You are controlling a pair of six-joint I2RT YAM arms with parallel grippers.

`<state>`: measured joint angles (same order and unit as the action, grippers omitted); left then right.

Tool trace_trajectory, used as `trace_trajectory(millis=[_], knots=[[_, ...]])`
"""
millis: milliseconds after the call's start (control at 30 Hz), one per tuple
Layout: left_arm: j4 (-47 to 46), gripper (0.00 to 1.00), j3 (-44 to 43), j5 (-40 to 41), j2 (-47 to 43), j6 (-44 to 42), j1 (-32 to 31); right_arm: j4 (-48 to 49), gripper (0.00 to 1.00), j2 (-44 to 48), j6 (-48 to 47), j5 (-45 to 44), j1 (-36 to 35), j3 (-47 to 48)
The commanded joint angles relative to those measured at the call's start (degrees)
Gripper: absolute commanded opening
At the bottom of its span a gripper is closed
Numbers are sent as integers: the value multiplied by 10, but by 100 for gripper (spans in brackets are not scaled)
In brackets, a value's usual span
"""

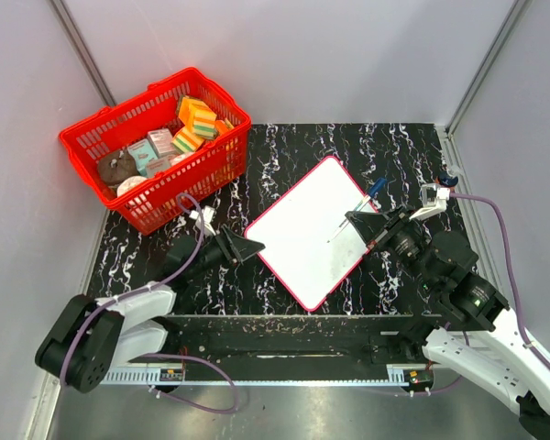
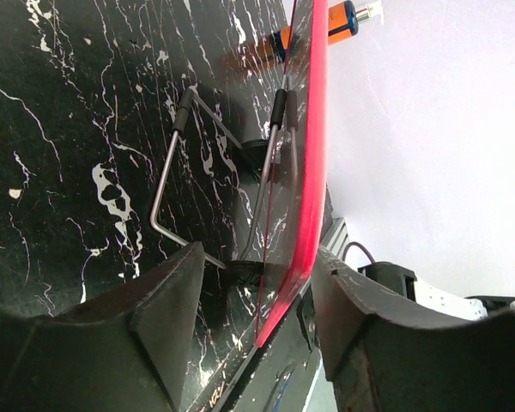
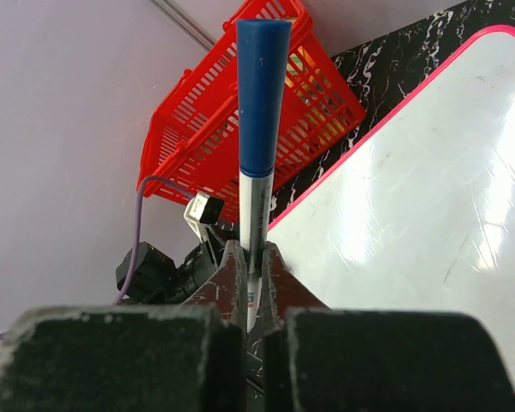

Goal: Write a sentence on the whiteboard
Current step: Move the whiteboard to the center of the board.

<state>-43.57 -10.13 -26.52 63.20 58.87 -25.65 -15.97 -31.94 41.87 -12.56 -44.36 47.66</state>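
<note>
Right end effector [image 3: 254,262] pinches a blue-capped marker [image 3: 263,94] above the whiteboard [image 1: 312,229]. Left end effector [image 2: 257,257] is spread, straddling the board's left corner. The whiteboard rests on a metal wire stand above the black marbled bench [image 1: 403,147], beside a red basket [image 1: 179,183].

A black tabletop of marble-look material with white veins [image 1: 394,156] fills the middle of the scene. Three plain, pale grey-lilac wall panels close it in: one at the back [image 1: 302,55], one on the left [image 1: 18,202] and one on the right [image 1: 532,137]. Slim grey metal posts stand at the two back corners [image 1: 82,55] [image 1: 481,69]. Along the near edge runs a silver slotted metal rail [image 1: 284,374], with a dull grey metal surface [image 1: 302,412] beyond it. The light is soft and even, casting only faint shadows.
</note>
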Motion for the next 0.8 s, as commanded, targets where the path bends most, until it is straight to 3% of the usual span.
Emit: trace_trajectory(millis=[0, 200, 333, 500, 633, 767], knots=[[-80, 49, -22, -19, 23, -16, 1, 14, 0, 0, 0, -15, -3, 16], [-71, 23, -41, -27, 53, -39, 1, 14, 0, 0, -2, -17, -3, 16], [-55, 0, -55, -48, 65, -58, 1, 14, 0, 0, -4, -18, -3, 16], [75, 0, -122, -70, 42, -171, 0, 11, 0, 0, -8, -18, -3, 18], [273, 0, -201, -98, 42, -300, 0, 10, 0, -3, -13, -20, -3, 19], [404, 0, -284, -146, 82, -410, 2, 13, 0, -7, -22, -20, -3, 19]])
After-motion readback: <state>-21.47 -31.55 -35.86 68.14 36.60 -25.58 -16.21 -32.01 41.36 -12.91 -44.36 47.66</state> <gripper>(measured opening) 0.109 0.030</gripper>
